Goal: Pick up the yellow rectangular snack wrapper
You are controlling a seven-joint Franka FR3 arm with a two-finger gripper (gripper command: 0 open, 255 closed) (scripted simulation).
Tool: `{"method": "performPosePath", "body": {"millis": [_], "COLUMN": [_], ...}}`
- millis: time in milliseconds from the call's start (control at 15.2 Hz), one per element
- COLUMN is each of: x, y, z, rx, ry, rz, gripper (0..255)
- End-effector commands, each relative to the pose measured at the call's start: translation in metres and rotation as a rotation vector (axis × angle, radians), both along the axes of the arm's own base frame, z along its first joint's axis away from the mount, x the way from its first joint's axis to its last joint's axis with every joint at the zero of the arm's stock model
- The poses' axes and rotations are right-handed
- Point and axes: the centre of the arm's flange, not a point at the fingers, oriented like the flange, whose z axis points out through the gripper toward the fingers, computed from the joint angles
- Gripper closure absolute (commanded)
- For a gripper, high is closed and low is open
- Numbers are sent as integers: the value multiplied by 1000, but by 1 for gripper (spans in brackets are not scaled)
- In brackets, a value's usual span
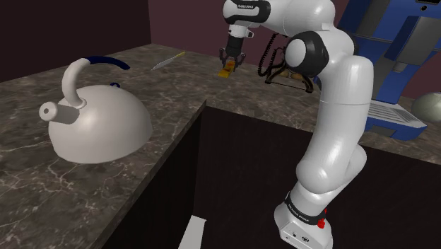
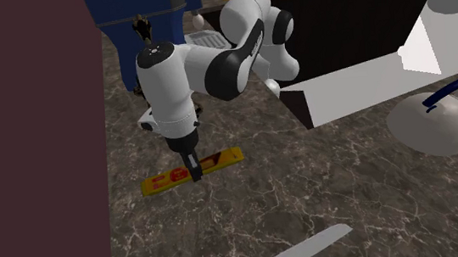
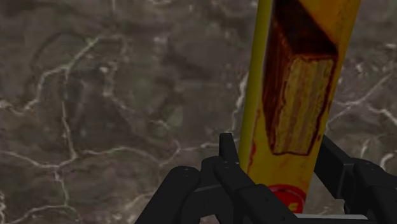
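The yellow rectangular snack wrapper [image 3: 299, 63], printed with a chocolate wafer bar, lies flat on the dark marbled countertop [image 3: 95, 95]. My black gripper [image 3: 277, 146] stands straight down over it, one finger pressed against each long edge, shut on the wrapper. In the second exterior view the gripper [image 2: 195, 172] meets the wrapper [image 2: 221, 160] near its middle, red lettering showing on the left side only. In the shoulder view the gripper [image 1: 230, 62] and wrapper [image 1: 227, 69] are at the far side of the counter.
A large white kettle [image 1: 99, 120] with a blue-topped handle stands on the near counter. A knife [image 1: 168, 60] lies at the back, left of the gripper. A deep dark recess [image 1: 233, 177] cuts into the counter by the stand. A blue appliance [image 1: 396, 42] rises behind the arm.
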Motion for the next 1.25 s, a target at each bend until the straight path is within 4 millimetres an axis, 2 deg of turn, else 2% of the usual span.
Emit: {"method": "performPosePath", "body": {"millis": [0, 66, 1056, 1188], "x": [1, 1, 1, 1], "y": [1, 1, 1, 1], "z": [-2, -3, 76, 77], "rx": [3, 3, 3, 3], "ry": [3, 3, 3, 3], "rz": [2, 2, 2, 2], "gripper": [255, 255, 255, 255]}}
